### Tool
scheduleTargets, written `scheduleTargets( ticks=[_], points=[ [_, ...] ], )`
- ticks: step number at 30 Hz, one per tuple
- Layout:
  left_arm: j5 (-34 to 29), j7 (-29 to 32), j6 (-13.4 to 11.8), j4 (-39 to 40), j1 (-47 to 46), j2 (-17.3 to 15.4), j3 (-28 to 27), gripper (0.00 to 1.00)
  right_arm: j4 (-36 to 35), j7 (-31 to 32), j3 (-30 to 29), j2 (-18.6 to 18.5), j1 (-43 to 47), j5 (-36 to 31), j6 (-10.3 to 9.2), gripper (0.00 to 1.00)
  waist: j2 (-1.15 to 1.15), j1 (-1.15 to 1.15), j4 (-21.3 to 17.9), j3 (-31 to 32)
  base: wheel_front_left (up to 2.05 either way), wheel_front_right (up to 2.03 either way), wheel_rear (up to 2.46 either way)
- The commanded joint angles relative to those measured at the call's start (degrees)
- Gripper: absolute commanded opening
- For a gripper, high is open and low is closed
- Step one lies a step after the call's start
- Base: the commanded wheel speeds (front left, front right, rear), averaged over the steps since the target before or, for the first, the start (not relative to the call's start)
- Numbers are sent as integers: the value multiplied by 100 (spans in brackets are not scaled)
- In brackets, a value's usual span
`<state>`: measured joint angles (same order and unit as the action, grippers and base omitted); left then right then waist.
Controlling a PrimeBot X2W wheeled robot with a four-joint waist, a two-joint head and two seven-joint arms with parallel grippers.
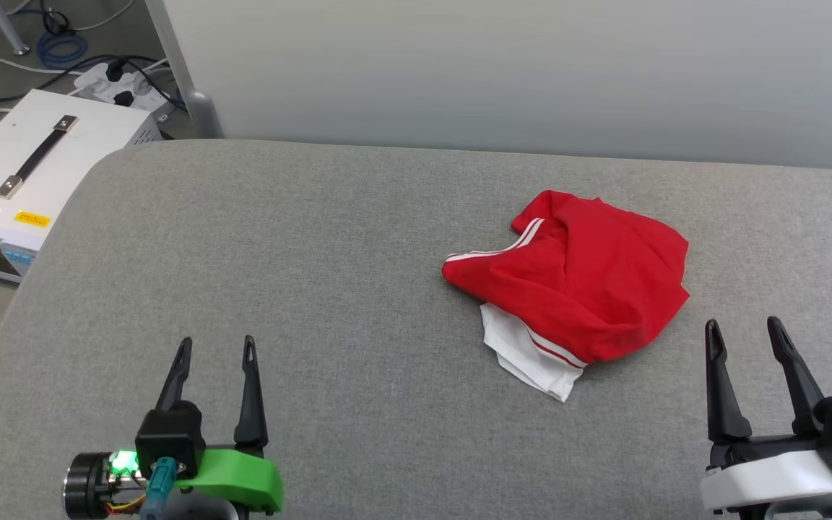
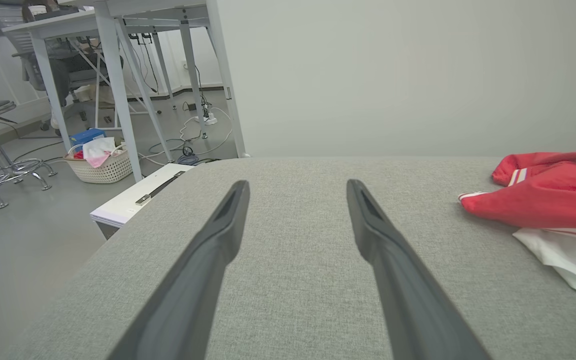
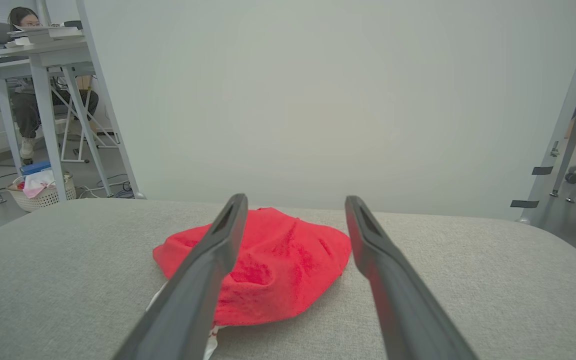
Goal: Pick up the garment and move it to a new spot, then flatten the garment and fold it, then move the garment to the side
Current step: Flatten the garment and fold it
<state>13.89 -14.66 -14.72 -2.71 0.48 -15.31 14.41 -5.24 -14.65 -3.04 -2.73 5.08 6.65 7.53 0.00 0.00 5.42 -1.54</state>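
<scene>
Grey cloth covers the bench (image 1: 315, 253), which runs up to a pale partition (image 1: 531, 72) at its far edge.

The left gripper (image 1: 217, 339) hovers over the near left part of the bench, fingers spread wide and holding nothing. The right gripper (image 1: 742, 322) hangs over the near right part, equally spread and empty.

The garment (image 1: 589, 282) lies right of the bench's middle, crumpled in a red heap. A white sleeve pokes out from under its near side, and striped trim shows on its left. It sits just ahead and to the left of the right gripper without touching it, and well apart from the left one. No lettering can be seen.

Off the far left corner a white box (image 1: 33, 159) with a handle sits on the floor. Further back a person (image 3: 23, 20) sits at a desk beside a basket (image 2: 100, 162).

Nothing is gripped yet, so the pick-up looks like the step in hand. The main risk is the heap itself:
- A pinch on top may catch one loose fold, so the shirt unrolls and slides out as it lifts.
- A deep pinch may bunch several layers and leave a twist that makes flattening harder.
- Fingers driven too low could snag the bench cloth.
- With the shirt already toward the right, a carry that way could leave it hanging over the edge.
</scene>
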Motion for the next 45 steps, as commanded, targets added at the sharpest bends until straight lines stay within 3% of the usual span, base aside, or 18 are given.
scheduleTargets(
  ticks=[1, 12, 29, 36, 45],
  points=[
    [-135, -33, 94, -22, 127, 87, -53, 100, 42, -35, 26, -15, 99, -31, -4, 100, 0, 0, -10, 44, 0, 0, 0],
    [-601, -33, 722, -105, 489, 631, -598, 100, 232, -35, 169, -15, 345, -106, -4, 100, 0, 0, -31, 192, 0, 0, 0],
    [-977, -34, 1134, -222, 577, 959, -1054, 100, 231, -35, 238, -15, 373, -46, -4, 100, 0, 0, -63, 246, 0, 0, 0],
    [-1114, -34, 1327, -254, 408, 961, -1066, 100, 211, -35, 224, -15, 339, -36, -4, 100, 0, 0, -92, 198, 0, 0, 0],
    [-1146, -34, 1948, -261, -1034, 586, -956, 100, 152, -35, 241, -15, 106, -91, -4, 100, 0, 0, -122, -103, 0, 0, 0]
  ],
)
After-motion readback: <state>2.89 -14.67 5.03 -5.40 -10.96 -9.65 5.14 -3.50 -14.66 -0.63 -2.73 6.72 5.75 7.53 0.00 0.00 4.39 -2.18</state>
